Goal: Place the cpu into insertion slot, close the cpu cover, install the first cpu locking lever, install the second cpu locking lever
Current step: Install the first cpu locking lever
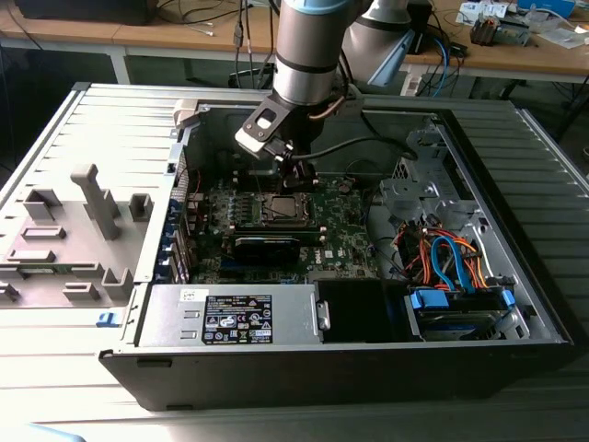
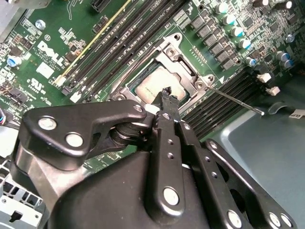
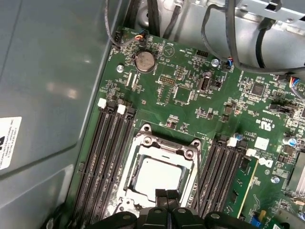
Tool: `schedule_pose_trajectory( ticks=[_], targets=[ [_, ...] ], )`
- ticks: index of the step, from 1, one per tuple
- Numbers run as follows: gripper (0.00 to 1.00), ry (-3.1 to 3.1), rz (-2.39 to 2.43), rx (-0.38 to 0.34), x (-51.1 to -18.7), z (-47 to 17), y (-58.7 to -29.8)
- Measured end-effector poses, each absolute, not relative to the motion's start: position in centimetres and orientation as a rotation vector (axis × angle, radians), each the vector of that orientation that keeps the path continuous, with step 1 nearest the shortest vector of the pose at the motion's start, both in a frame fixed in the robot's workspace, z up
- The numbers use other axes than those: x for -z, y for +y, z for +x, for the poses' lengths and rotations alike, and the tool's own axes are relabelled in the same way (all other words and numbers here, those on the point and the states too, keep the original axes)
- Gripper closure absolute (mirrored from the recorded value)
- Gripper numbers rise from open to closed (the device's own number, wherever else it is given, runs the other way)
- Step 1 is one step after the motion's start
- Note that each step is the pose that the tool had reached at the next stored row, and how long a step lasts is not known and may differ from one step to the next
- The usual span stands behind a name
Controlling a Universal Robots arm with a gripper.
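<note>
Both fingers of the gripper [image 3: 167,194] met, holding nothing, just over the insertion slot [image 1: 281,210], where the square, pale silvery cpu [image 3: 158,174] lay framed by the lowered cpu cover [image 3: 167,148].

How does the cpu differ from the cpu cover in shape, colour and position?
The cpu is a solid square with a plain, pale grey face, while the cpu cover is a shiny silver metal frame with an open middle. The cpu sits inside this opening, and the cpu cover runs around it and over its edges. Both are square and appear to lie flat.
</note>
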State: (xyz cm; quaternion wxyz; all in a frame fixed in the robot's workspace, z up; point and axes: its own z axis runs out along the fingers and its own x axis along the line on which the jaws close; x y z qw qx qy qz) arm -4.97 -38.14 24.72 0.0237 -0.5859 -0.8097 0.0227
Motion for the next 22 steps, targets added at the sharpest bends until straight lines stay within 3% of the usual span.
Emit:
schedule_pose_trajectory(
  ticks=[22],
  targets=[
    [0.89,-2.649,-1.615,-0.089,-24.73,-4.97,-38.14]
  ],
)
